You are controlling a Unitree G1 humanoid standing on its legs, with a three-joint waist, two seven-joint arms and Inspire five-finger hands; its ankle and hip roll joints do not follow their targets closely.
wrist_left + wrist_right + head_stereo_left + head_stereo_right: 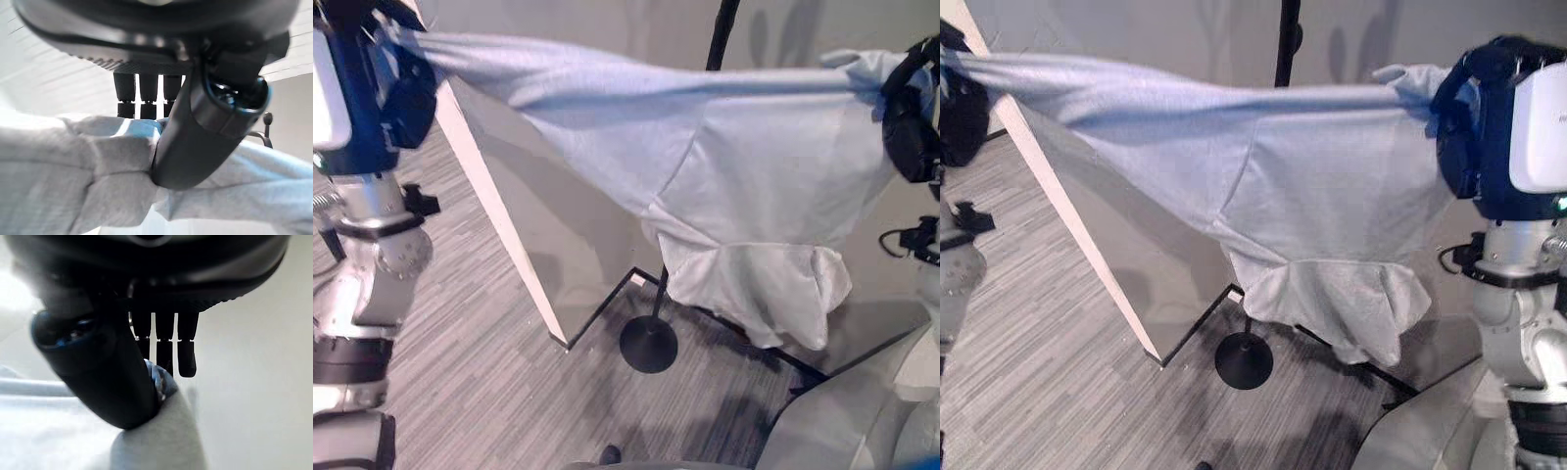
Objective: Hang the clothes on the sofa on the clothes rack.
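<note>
A pale blue garment (744, 186) is stretched wide in the air between my two hands, its lower part hanging in folds. My left hand (399, 78) is shut on one end at the upper left; its thumb (195, 142) pinches the cloth (98, 161) against the fingers. My right hand (1464, 117) is shut on the other end at the upper right, thumb (107, 377) pressing the cloth (156, 440). Behind the cloth stands the black clothes rack: its pole (722, 34) rises above the garment, and its round base (648, 343) rests on the floor.
A white partition wall (499, 215) angles across the left, its corner close to the rack base. Grey sofa cushions (862, 411) fill the lower right. Striped grey carpet (480, 372) covers the floor at the lower left.
</note>
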